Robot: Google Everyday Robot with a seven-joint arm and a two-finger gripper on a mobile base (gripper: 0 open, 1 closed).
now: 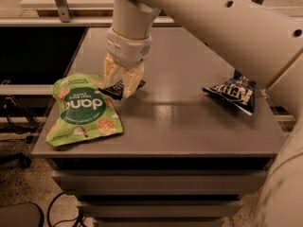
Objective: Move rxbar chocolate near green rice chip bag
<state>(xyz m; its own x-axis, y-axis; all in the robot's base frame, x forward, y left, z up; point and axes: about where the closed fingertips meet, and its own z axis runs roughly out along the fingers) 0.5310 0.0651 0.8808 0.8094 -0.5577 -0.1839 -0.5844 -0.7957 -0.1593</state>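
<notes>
The rxbar chocolate [115,89] is a small dark flat bar between my pale fingers [130,85]. My gripper [120,83] is opening around it, low over the grey table [184,108], just at the upper right edge of the green rice chip bag [82,109]. The bag lies flat at the table's front left corner, light green with a dark green round label and pictured chips. The bar's lower left end is touching or just over the bag's edge. Part of the bar is hidden by my fingers.
A dark blue chip bag [233,93] lies at the table's right side. My large white arm [222,27] spans the upper right. The table's front edge runs below the green bag; a shelf rail sits behind the table.
</notes>
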